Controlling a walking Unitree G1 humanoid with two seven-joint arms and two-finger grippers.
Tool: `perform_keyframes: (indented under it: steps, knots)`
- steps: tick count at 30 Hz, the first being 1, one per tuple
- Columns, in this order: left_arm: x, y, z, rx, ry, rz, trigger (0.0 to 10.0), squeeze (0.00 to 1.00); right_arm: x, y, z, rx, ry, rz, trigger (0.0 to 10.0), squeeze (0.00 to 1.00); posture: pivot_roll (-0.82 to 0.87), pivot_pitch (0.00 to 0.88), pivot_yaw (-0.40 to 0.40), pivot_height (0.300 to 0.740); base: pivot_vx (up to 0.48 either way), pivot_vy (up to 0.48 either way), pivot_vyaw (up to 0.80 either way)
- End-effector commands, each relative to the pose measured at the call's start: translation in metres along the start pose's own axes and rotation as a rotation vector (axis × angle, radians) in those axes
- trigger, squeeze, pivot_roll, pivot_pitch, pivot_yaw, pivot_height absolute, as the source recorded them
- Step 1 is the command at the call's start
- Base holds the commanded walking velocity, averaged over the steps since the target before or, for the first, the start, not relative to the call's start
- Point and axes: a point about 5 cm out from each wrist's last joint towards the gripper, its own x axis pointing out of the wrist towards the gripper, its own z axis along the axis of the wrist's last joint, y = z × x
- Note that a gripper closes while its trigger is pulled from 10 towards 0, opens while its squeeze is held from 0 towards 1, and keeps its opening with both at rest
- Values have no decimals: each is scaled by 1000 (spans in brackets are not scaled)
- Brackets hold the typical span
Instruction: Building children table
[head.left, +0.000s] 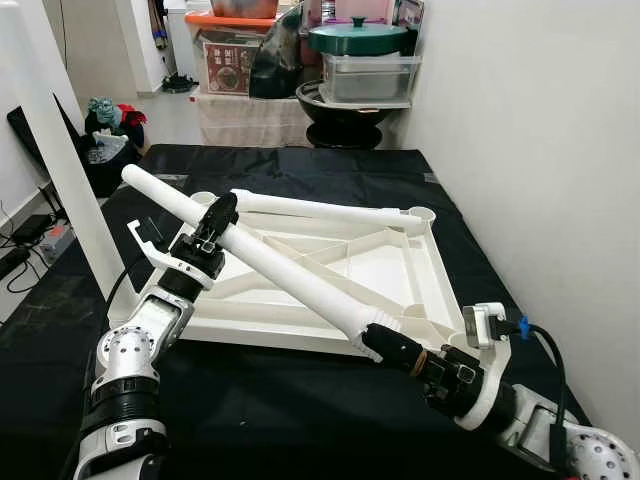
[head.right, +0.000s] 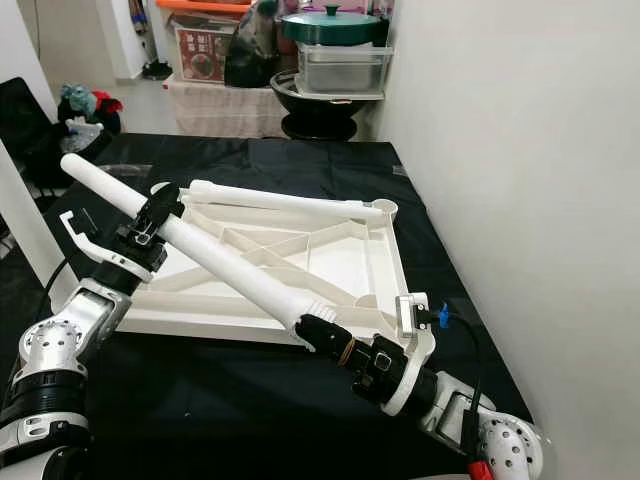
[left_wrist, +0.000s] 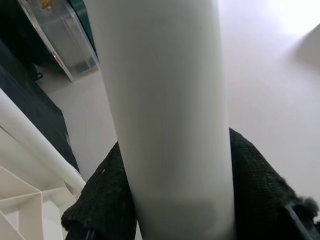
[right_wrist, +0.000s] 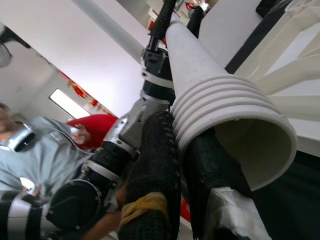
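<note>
Table leg (head.left: 290, 268) spans frame centre diagonally above upturned tabletop (head.left: 375, 265) on black desk (head.left: 300, 400); our left gripper (head.left: 213, 228) jaws pinch it upper left; our right gripper (head.left: 385, 343) jaws clamp ribbed end lower right.

Count: 1 upturned tabletop (head.left: 385, 262), 3 white legs — held one (head.left: 280, 262), loose one (head.left: 330, 210) at 12 o'clock, upright one at left corner.
</note>
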Motion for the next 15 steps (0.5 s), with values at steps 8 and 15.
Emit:
perform_keyframes:
  steps: [8,15]
  knots:
    - [9,-10,-5,37,52,-41,0,0,-2,-1,2,-115,106,-60,10000,1000,21,0,-41,740,0,0,0]
    - [9,-9,-7,35,57,-35,0,0,-11,-2,0,-153,175,-74,10000,1000,18,0,-39,740,0,0,0]
